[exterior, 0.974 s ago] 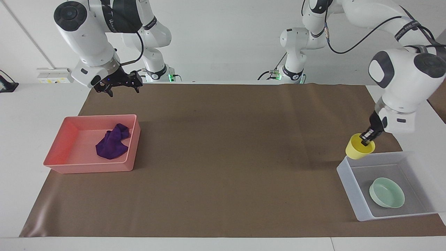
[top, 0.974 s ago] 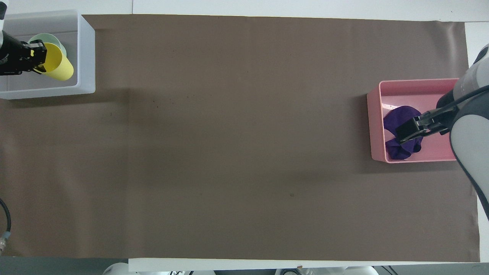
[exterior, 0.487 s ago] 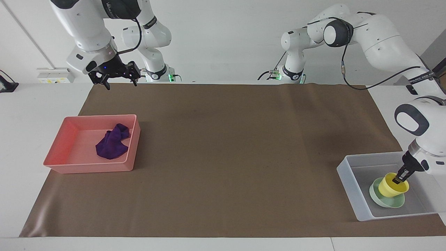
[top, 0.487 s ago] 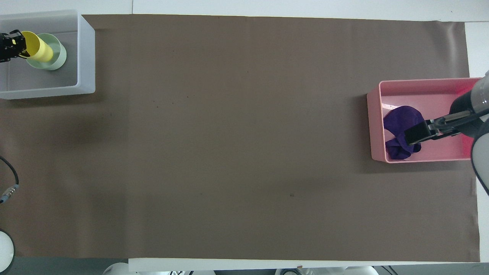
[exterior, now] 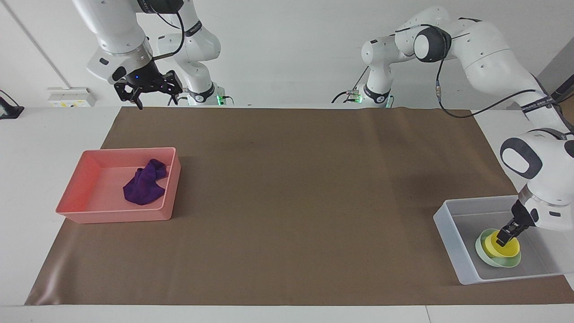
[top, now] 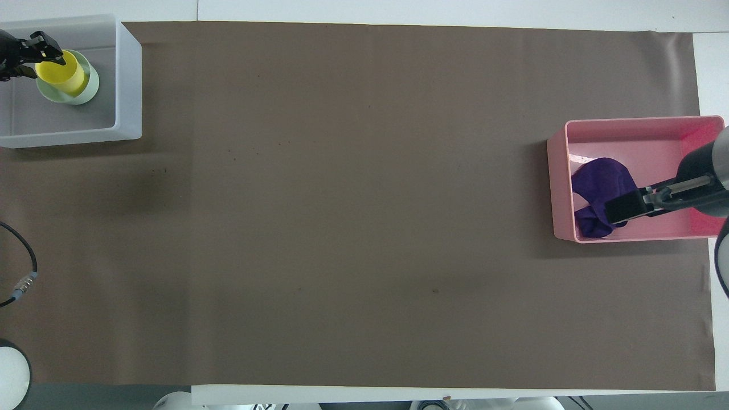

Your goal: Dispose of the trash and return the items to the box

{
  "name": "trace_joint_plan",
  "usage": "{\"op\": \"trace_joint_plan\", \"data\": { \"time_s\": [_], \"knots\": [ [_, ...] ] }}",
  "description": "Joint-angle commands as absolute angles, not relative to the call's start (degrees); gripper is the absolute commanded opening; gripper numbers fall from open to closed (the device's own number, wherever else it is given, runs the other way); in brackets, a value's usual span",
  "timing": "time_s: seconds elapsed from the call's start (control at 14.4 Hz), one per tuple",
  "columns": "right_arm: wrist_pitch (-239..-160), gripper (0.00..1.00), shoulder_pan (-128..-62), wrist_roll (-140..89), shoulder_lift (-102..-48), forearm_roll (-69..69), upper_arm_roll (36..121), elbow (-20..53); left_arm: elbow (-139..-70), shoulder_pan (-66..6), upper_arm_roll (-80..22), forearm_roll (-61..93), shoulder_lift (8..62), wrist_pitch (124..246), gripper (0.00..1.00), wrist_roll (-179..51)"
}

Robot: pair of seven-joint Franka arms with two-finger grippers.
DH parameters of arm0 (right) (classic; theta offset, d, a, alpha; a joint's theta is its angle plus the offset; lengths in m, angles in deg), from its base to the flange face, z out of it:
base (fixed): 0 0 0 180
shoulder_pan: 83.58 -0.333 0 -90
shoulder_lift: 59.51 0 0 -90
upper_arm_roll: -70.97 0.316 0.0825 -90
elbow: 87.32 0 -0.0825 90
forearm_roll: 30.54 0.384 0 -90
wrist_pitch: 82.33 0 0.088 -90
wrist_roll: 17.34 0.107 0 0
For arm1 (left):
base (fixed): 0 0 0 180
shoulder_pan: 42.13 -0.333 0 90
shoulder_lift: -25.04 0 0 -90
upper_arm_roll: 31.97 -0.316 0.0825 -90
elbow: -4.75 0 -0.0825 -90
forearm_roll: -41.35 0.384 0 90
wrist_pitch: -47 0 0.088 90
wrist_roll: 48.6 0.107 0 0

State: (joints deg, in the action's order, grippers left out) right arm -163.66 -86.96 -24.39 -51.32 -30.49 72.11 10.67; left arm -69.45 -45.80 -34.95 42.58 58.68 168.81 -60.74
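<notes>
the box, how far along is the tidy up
Done: the purple cloth lies in the pink tray, and the green bowl sits in the box. In hand: the left end effector is at the yellow cup, set in the bowl. Left: letting go and withdrawing. The right end effector waits, raised.

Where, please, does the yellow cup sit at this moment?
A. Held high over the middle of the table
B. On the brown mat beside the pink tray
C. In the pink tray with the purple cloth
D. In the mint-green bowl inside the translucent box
D. The yellow cup stands in the mint-green bowl, which lies on the floor of the translucent box, with the left gripper at the cup's rim.
</notes>
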Motion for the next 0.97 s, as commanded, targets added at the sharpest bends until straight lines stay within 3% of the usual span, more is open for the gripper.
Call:
{"op": "trace_joint_plan", "data": {
  "time_s": [0.0,0.14,0.28,0.42,0.63,0.9],
  "knots": [
    [-164.51,0.99,-86.75,-25.16,-50.72,-28.17,72.29,11.73,-77.13,-43.47,-34.96,43.99,44.60,155.86,1.00,-54.70],
    [-164.42,0.99,-86.66,-25.25,-50.72,-28.16,72.29,11.73,-87.21,-42.04,-34.88,43.99,34.06,146.78,1.00,-53.61],
    [-164.34,1.00,-86.39,-25.51,-50.72,-28.16,72.20,11.73,-97.16,-39.60,-34.79,43.99,22.98,147.02,1.00,-53.61],
    [-164.33,0.99,-86.04,-25.42,-50.72,-28.16,72.11,11.73,-97.73,-38.01,-34.79,43.90,17.68,141.43,1.00,-54.40],
    [-164.16,0.99,-86.13,-25.51,-50.72,-28.16,72.02,11.73,-92.12,-36.50,-34.70,43.64,18.26,138.31,1.00,-53.43],
    [-163.98,0.99,-86.13,-25.51,-50.72,-28.16,72.02,11.73,-91.31,-35.80,-34.70,42.32,19.15,138.23,1.00,-52.12]
  ]
}}
